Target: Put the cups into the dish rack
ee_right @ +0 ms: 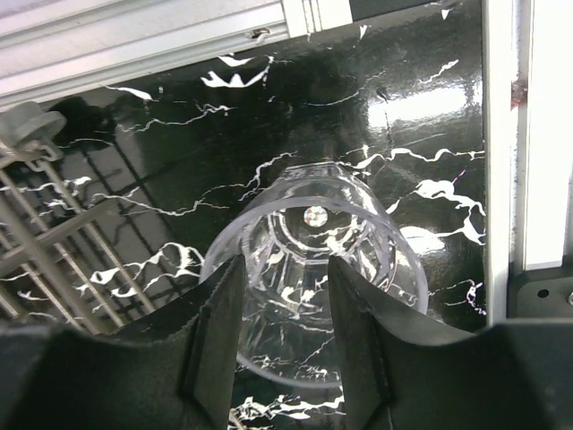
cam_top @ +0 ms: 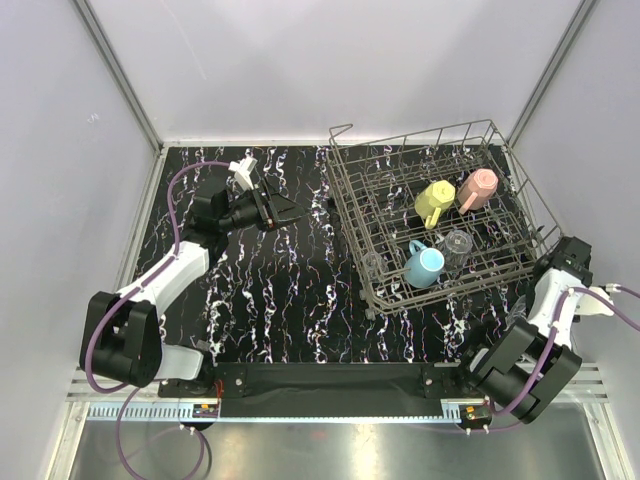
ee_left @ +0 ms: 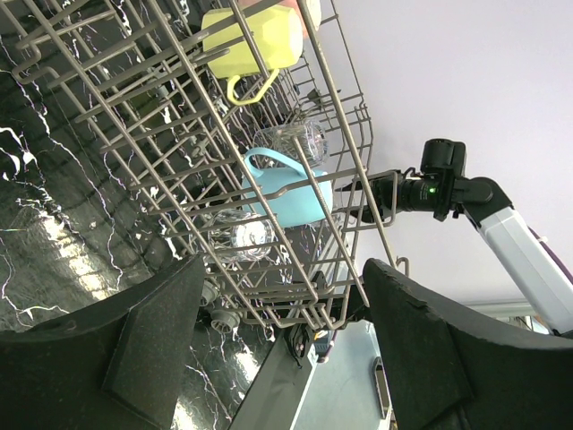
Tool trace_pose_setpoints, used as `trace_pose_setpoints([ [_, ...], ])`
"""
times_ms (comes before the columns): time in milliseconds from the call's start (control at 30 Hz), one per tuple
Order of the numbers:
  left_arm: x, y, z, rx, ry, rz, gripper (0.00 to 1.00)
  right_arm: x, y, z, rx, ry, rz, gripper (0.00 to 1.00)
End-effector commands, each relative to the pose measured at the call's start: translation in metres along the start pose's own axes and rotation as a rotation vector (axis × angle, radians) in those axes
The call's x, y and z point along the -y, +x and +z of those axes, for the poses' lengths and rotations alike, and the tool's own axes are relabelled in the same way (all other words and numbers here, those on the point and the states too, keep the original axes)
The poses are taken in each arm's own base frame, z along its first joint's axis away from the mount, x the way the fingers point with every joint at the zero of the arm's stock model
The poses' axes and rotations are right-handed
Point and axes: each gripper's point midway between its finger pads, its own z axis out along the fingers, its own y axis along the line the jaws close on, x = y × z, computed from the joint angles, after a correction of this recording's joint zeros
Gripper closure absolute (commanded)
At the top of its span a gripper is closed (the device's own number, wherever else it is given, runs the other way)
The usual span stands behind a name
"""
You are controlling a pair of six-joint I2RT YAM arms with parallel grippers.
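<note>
Down at the right claw (ee_right: 286, 269), the two fingers stand partly apart over the mouth of a clear glass (ee_right: 309, 224); I cannot tell whether they touch it. That glass stands upright on the black marbled table (ee_right: 161, 134), long axis vertical, mouth up toward the claw. A corner of the dish rack (ee_right: 63, 235) lies at its 9 o'clock in the right wrist view. From the top view, the spot is off the rack's 4 o'clock corner, hidden under the right arm.

Inside the rack are five cups. A blue mug (cam_top: 424, 266) lies near the front edge, its closed base showing from above and its handle toward 11 o'clock. A yellow mug (cam_top: 435, 203) and a pink mug (cam_top: 478, 188) lie tipped over side by side farther back. A second glass (cam_top: 457, 245) sits just at the blue mug's 2 o'clock, and a third glass (ee_left: 242, 235) at its 9 o'clock. In all there are three mugs and three glasses.

Well apart at the rack's 9 o'clock, the left claw (cam_top: 298, 213) hangs above the table, spread wide and empty, pointing toward 3 o'clock.
</note>
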Motion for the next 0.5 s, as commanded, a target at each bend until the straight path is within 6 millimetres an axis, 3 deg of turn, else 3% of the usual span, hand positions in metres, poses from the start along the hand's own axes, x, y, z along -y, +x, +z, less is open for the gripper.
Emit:
trace_pose_setpoints([
  [0,0.0086,-0.0008,0.0009,-0.005,0.042,0.027,0.23,-0.0014,-0.0065,0.002,0.041,-0.02,0.023,0.52],
  [133,0.0077,-0.0004,0.0017,-0.008,0.043,0.019,0.23,-0.0039,-0.0092,-0.0038,0.044,-0.04,0.019,0.56],
  [267,0.0076,0.0,0.0022,-0.011,0.047,0.014,0.23,-0.0037,-0.0076,-0.0046,0.037,-0.043,0.025,0.76],
  [467,0.0082,0.0004,0.0017,-0.011,0.049,0.017,0.23,0.0007,-0.006,-0.0061,0.031,-0.03,0.019,0.98],
])
